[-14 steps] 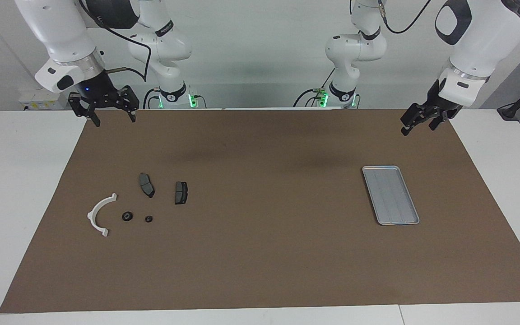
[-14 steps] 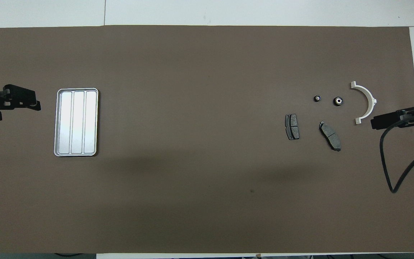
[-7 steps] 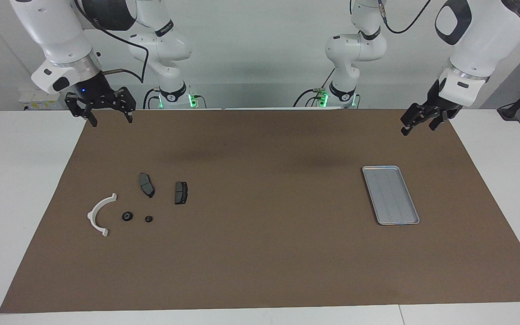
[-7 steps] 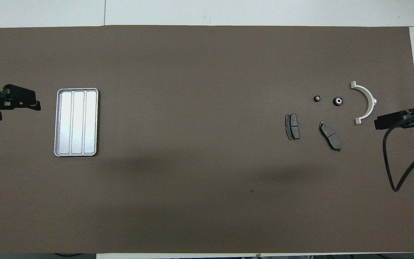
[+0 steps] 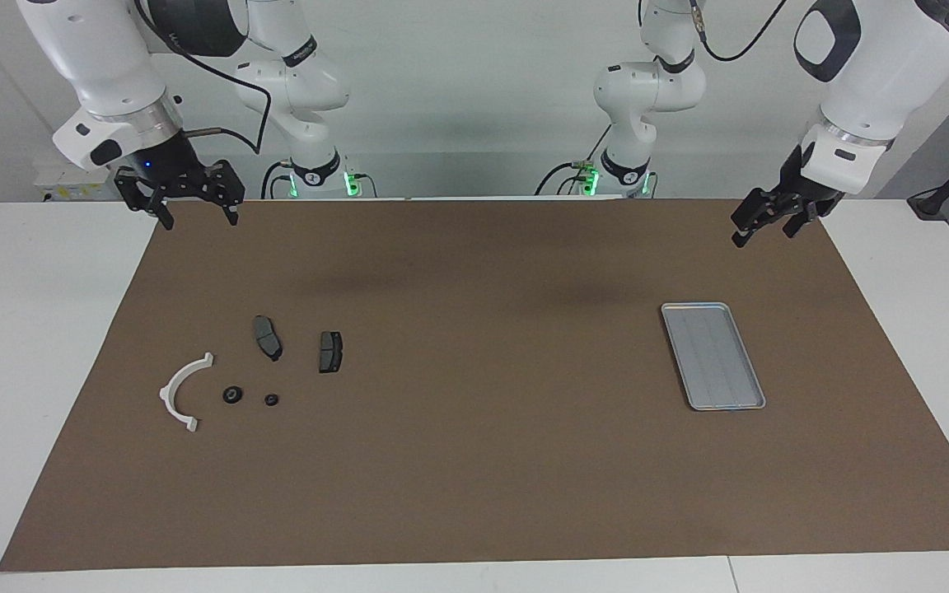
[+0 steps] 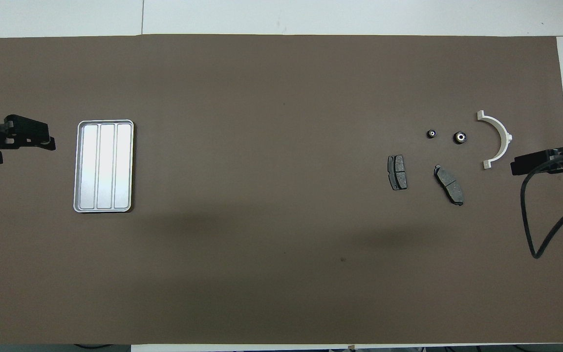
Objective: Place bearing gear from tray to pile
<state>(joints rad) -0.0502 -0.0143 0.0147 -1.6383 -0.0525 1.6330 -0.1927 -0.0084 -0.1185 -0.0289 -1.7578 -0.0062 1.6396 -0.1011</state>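
Right gripper (image 5: 191, 216) hanging with fingers spread, nothing held – left gripper (image 5: 763, 224) raised near the tray (image 5: 712, 355), open and empty.

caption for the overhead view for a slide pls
Empty tray toward the left arm's end; two bearing gears lie in the pile with bracket and brake pads; both grippers raised, holding nothing.

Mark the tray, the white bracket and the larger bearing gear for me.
tray (image 6: 103, 166): overhead view, middle rib panel.
white bracket (image 6: 499, 135): overhead view, middle of its arc.
larger bearing gear (image 5: 232, 395): facing view, its centre hub.
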